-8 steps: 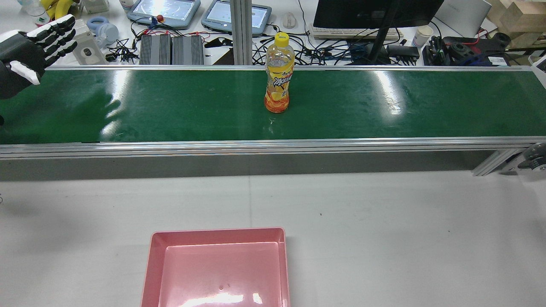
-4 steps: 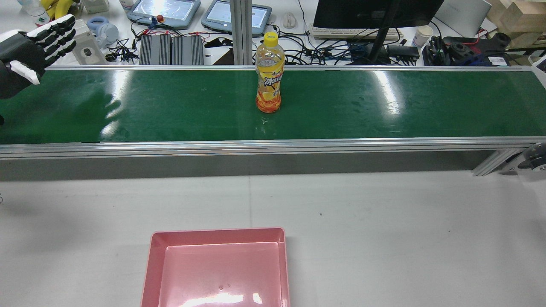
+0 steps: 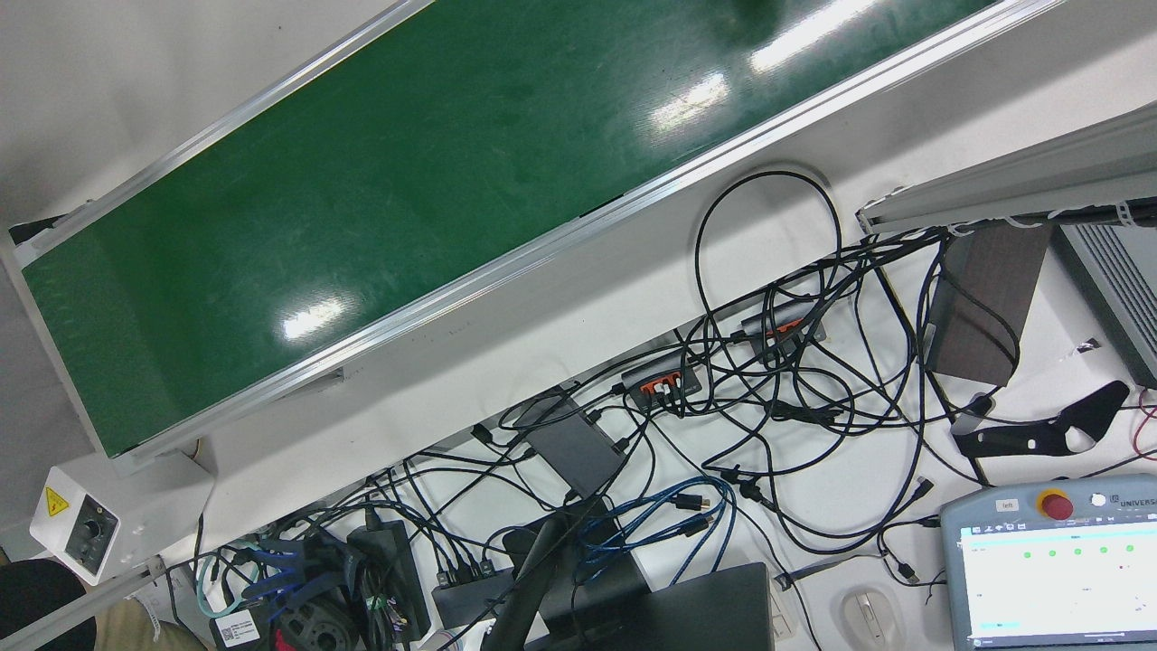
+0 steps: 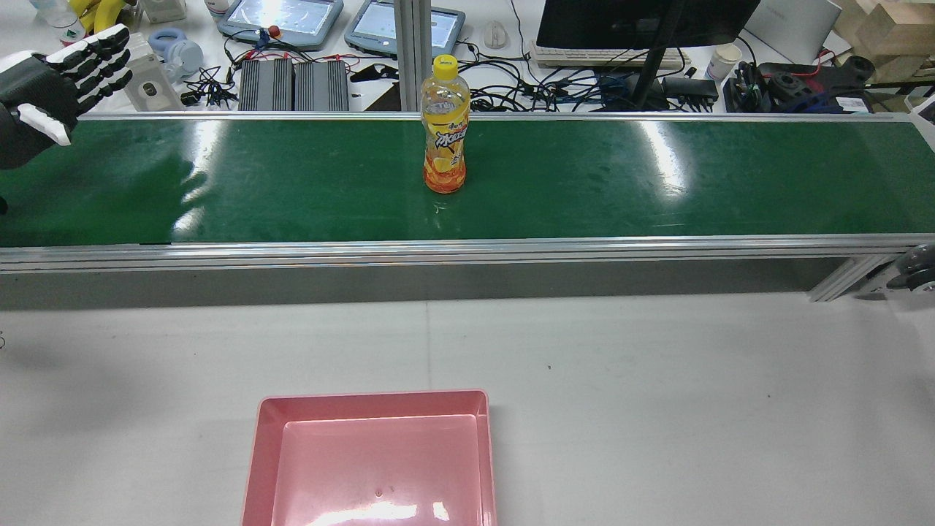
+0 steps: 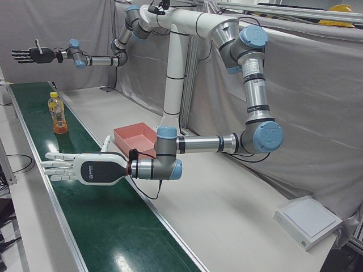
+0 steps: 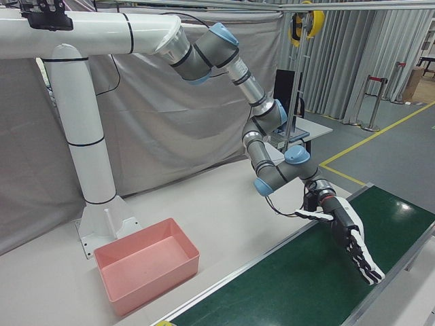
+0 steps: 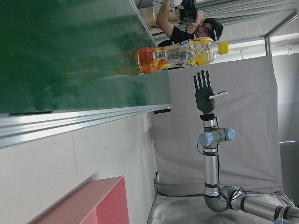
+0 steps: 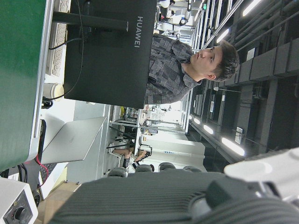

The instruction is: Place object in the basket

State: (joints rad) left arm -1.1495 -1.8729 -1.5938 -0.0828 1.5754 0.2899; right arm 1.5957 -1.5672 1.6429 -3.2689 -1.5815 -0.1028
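An orange drink bottle (image 4: 445,128) with a yellow cap stands upright on the green conveyor belt (image 4: 657,183), near its middle. It also shows in the left-front view (image 5: 56,113) and the left hand view (image 7: 182,53). My left hand (image 4: 51,80) is open and empty over the belt's left end, far from the bottle; it shows too in the left-front view (image 5: 74,167) and the right-front view (image 6: 353,241). My right hand (image 5: 31,55) is open and empty beyond the bottle at the other end. The pink basket (image 4: 369,398) sits on the white table.
Behind the belt lies a desk with cables, a monitor stand (image 4: 650,66) and tablets (image 4: 281,18). An aluminium rail (image 4: 467,252) edges the belt on the basket side. A control box (image 3: 86,529) sits at one belt end. A person (image 8: 187,65) stands behind the monitor.
The bottle has travelled to the left along the belt, towards my left hand, still upright. Both hands are where they were.
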